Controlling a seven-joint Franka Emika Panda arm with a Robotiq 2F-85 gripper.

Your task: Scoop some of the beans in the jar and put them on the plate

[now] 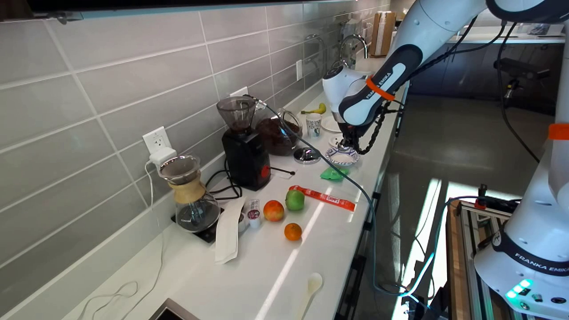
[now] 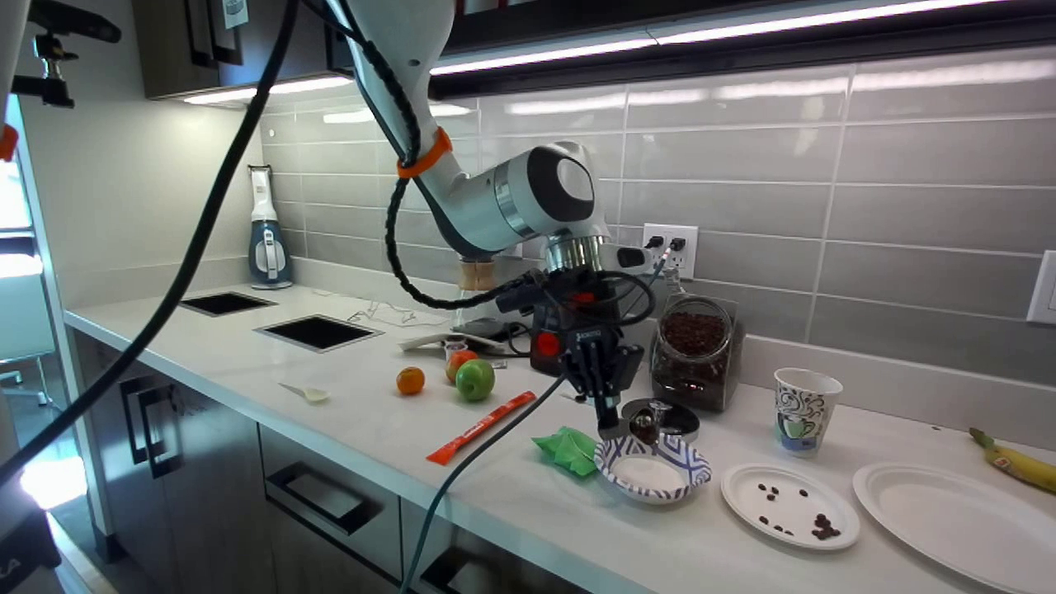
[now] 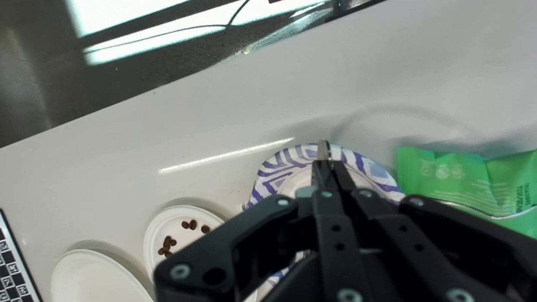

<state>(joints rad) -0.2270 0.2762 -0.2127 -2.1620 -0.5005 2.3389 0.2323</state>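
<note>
The glass jar (image 2: 693, 359) of dark beans (image 2: 695, 334) stands open and tilted by the wall; it also shows in an exterior view (image 1: 278, 135). My gripper (image 3: 329, 167) is shut on a metal scoop (image 2: 645, 425), whose handle end (image 3: 324, 152) sticks out past the fingertips. The scoop is above a blue-patterned bowl (image 2: 660, 488). Its cup looks dark brown; I cannot tell whether beans are in it. A small white plate (image 2: 742, 495) with several loose beans lies beside the bowl, and it also shows in the wrist view (image 3: 180, 212).
The jar's metal lid (image 1: 306, 154) lies behind the bowl. A green packet (image 2: 569, 450) lies beside the bowl. A larger white plate (image 2: 949, 511), a paper cup (image 2: 804, 417) and a banana (image 2: 1019, 464) are farther along. A cable (image 1: 326, 162) hangs across the counter; a black grinder (image 1: 246, 155) stands by the wall.
</note>
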